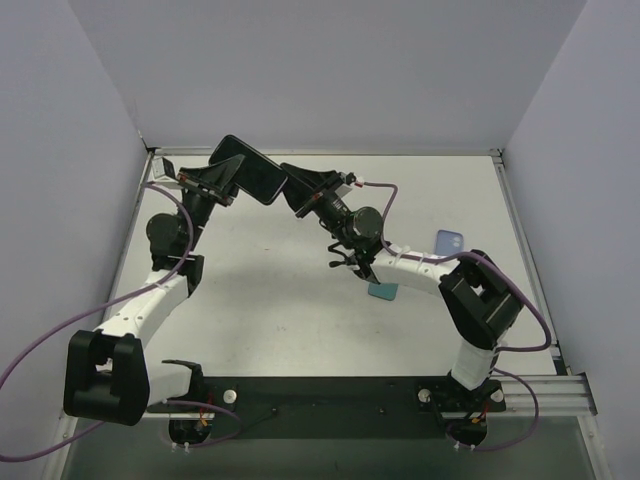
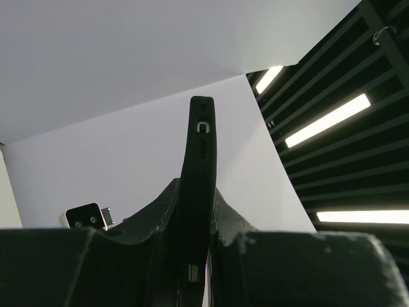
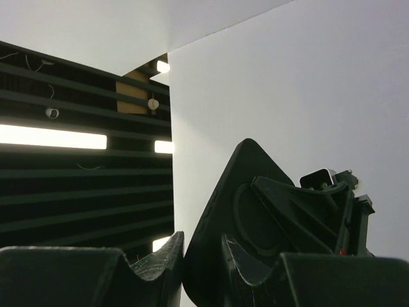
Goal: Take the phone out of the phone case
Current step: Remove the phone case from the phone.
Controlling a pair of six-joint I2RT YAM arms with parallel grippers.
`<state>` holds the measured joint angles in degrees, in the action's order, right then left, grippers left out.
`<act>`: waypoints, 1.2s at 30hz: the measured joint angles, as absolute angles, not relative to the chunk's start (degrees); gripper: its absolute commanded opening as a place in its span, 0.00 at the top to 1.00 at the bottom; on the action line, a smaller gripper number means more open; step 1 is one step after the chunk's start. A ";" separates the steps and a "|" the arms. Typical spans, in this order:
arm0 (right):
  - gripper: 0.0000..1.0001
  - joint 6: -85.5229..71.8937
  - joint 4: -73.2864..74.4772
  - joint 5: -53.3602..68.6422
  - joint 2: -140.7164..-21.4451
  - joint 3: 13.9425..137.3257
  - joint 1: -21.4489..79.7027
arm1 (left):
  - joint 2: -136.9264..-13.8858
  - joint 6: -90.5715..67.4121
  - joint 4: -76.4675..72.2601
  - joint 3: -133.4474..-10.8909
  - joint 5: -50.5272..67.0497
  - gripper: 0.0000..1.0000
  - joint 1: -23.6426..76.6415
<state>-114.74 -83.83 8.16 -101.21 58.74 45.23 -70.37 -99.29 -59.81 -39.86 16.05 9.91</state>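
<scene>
The cased phone [image 1: 250, 167] is held aloft at upper centre-left of the top view, its long axis spanning both arms. The left gripper [image 1: 222, 182] clamps its left end; the right gripper [image 1: 298, 192] clamps its right end, apparently at the case rim.

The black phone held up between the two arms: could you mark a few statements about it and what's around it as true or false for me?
1. The left gripper and the right gripper both grip the black cased phone at once. True.
2. The phone lies flat on the table. False: it is held in the air above the table, tilted.
3. A blue phone case lies on the table beside the right arm. True.
4. The left gripper stands wide open. False: its fingers are closed on the phone's edge.
</scene>
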 measured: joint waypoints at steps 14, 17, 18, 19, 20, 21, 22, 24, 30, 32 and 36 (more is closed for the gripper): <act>1.00 -115.55 -84.71 5.63 -103.09 62.59 46.26 | -70.41 -102.00 -60.38 -41.30 13.41 1.00 10.04; 1.00 -115.63 -85.06 5.21 -103.24 63.24 46.46 | -70.41 -102.06 -60.42 -41.98 13.23 1.00 10.15; 1.00 -115.68 -85.21 5.08 -103.33 63.40 46.52 | -70.39 -102.06 -60.47 -42.13 13.17 1.00 10.15; 1.00 -115.72 -85.36 4.89 -103.50 63.64 46.59 | -70.41 -102.10 -60.53 -42.17 12.99 1.00 10.17; 1.00 -115.74 -85.45 4.78 -103.72 63.94 46.65 | -70.39 -102.26 -60.55 -42.15 12.75 1.00 10.17; 1.00 -115.83 -85.56 4.64 -103.98 64.18 46.65 | -70.41 -102.35 -60.55 -42.15 12.49 1.00 10.17; 1.00 -115.94 -85.69 4.58 -104.22 64.40 46.65 | -70.41 -102.37 -60.53 -42.15 12.27 1.00 10.17; 1.00 -116.16 -86.02 4.38 -104.75 64.84 46.70 | -70.50 -102.39 -60.53 -42.15 11.92 1.00 10.17; 1.00 -116.81 -86.48 3.51 -105.89 65.71 46.83 | -71.05 -102.50 -60.55 -42.17 10.94 1.00 10.17; 1.00 -116.97 -86.54 3.18 -106.39 66.13 46.83 | -71.29 -102.78 -60.55 -42.17 10.46 1.00 10.17; 1.00 -117.03 -86.56 2.61 -107.28 67.31 46.85 | -71.85 -103.02 -60.60 -42.59 9.63 1.00 10.17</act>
